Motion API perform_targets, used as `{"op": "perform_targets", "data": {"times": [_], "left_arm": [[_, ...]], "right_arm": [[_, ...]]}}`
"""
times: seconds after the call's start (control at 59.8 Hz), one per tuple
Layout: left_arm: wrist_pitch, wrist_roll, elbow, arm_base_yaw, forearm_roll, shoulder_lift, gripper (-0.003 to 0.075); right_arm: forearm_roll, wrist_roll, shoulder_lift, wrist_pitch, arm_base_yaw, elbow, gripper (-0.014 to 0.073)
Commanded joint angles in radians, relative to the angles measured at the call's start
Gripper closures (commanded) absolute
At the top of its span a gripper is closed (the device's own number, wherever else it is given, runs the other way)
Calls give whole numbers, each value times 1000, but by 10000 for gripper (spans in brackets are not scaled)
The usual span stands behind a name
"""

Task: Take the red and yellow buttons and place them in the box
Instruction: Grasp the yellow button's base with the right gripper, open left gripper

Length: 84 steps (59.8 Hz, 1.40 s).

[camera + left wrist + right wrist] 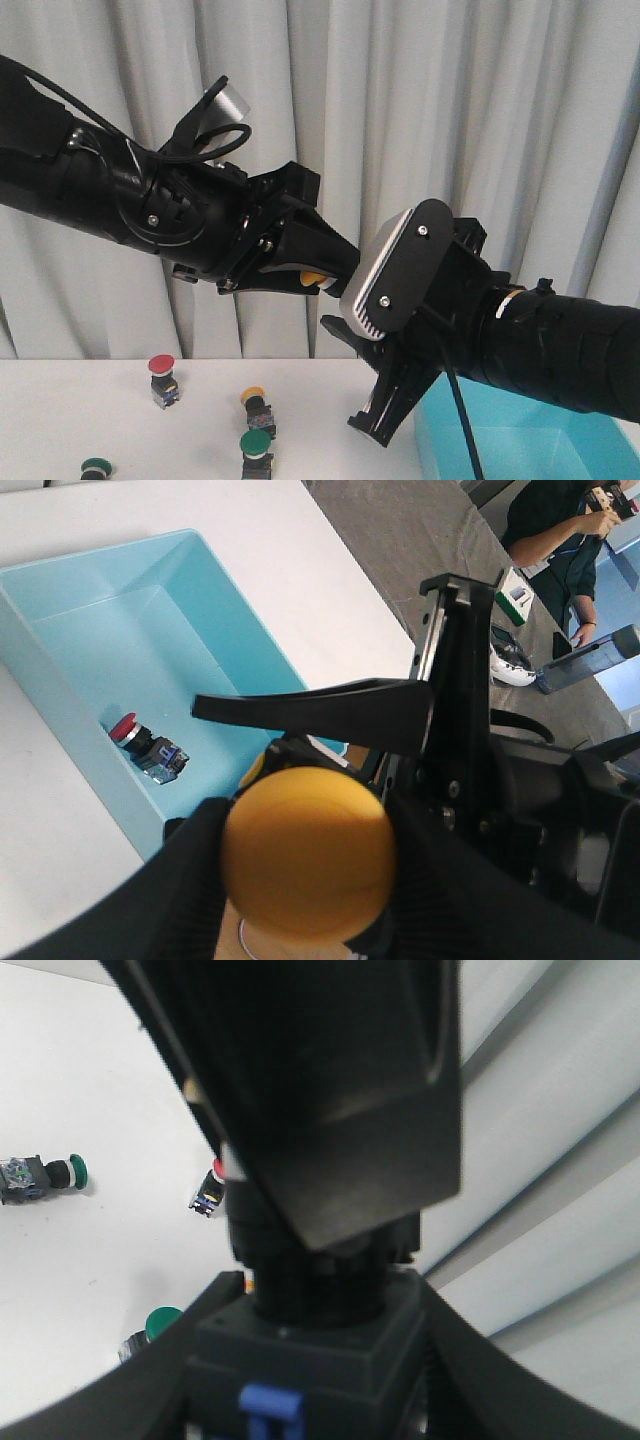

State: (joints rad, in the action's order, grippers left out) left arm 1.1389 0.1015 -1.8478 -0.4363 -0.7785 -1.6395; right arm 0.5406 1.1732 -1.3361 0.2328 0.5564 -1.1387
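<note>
Left gripper (318, 268) pinches a yellow button (307, 855) above the table. Right gripper (385, 405): shut on the same button. Red button (124, 727) inside box.

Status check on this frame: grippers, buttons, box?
Left gripper shut on yellow button, held high. Right gripper: shut on the same button. One red button in box. Right arm crowds the left.

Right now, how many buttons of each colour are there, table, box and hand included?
Red buttons: 2, one on the table, one in the box.
Yellow buttons: 2, one on the table, one in the left hand.
Green buttons: 2.
Total: 6.
</note>
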Motion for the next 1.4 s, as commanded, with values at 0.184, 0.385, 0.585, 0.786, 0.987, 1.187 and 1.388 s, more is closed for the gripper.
{"op": "perform_targets", "data": {"times": [0.184,0.385,0.585,0.786,0.987,1.187,1.388], "left_arm": [[-103,-10,-31,-7,-61,49,681],[-133,-11,-31,-7,-44,52,533],[-134,-11,-31,-7,-46,52,337],[-130,-4,-31,-7,-101,52,199],[-130,36,-31,-7,-114,52,174],[-141,90,-31,-6,-83,52,174],[-221,84,-31,-4,43,53,174]], "right_arm": [[10,-3,28,-55,2,-30,598],[10,-3,28,-55,2,-30,598],[10,-3,28,-65,2,-30,596],[10,-3,28,-87,2,-30,595],[10,-3,28,-99,2,-30,595],[10,-3,28,-110,-4,-30,594],[13,-109,28,-103,-80,-30,588]]}}
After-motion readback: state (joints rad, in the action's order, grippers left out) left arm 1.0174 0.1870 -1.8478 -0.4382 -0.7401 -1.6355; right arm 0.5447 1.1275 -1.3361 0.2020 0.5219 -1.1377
